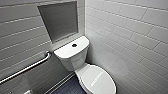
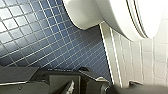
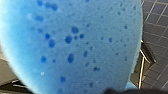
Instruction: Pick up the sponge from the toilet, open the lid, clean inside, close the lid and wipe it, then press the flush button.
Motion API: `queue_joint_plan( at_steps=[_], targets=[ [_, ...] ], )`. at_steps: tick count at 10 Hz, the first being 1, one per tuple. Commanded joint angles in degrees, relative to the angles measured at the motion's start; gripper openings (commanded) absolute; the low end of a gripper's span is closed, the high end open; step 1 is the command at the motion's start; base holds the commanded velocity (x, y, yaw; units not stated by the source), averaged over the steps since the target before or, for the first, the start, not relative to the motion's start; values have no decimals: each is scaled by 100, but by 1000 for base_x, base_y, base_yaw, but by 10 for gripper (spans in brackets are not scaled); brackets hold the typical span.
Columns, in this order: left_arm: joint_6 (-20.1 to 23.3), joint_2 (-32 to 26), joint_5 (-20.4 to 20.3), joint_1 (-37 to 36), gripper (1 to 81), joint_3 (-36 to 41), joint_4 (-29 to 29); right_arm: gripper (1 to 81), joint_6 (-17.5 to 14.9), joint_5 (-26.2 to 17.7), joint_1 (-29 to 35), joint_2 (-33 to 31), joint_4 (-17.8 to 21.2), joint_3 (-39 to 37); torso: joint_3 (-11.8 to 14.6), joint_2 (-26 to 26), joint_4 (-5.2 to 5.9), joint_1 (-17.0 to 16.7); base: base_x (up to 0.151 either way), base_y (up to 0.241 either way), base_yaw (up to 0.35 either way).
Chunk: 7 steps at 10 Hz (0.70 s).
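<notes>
The white toilet (image 1: 82, 71) stands in a tiled corner with its oval lid (image 1: 98, 80) down. The dark round flush button (image 1: 74, 45) sits in the middle of the tank top (image 1: 67, 51). The bright blue sponge (image 3: 75, 45), pitted with darker pores, sits right against the right wrist camera, and my right gripper is shut on it. In the left wrist view the toilet bowl's underside (image 2: 117, 17) hangs over the floor. My left gripper (image 2: 75, 86) is low beside the bowl, open and holding nothing.
A metal grab bar (image 1: 30, 66) runs along the left wall, below a recessed niche (image 1: 60, 21). White tiled walls (image 1: 130, 37) close in on both sides of the toilet. Dark blue mosaic floor (image 2: 37, 37) lies to the toilet's left.
</notes>
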Motion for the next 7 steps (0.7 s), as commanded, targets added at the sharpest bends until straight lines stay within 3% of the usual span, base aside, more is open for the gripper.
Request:
queue_joint_plan(
  at_steps=[1,4,5,6,7],
  targets=[
    [-9,-110,283,-436,811,168,-36,10,-6,-354,74,-199,-110,135,0,-573,0,369,0,0,0],
    [-54,-22,292,-648,811,177,-71,10,-6,-354,65,-182,-110,118,0,-879,0,557,0,0,0],
    [-98,4,301,-692,811,212,-62,10,-6,-354,66,-191,-110,118,-119,-1104,0,697,0,0,0],
    [-98,48,301,-701,811,230,-62,10,-6,-354,74,-191,-110,118,-295,-741,0,459,0,0,0],
    [-89,109,301,-692,811,212,-45,10,-6,-311,66,-191,-110,135,-377,-914,0,561,0,0,0]
  ],
)
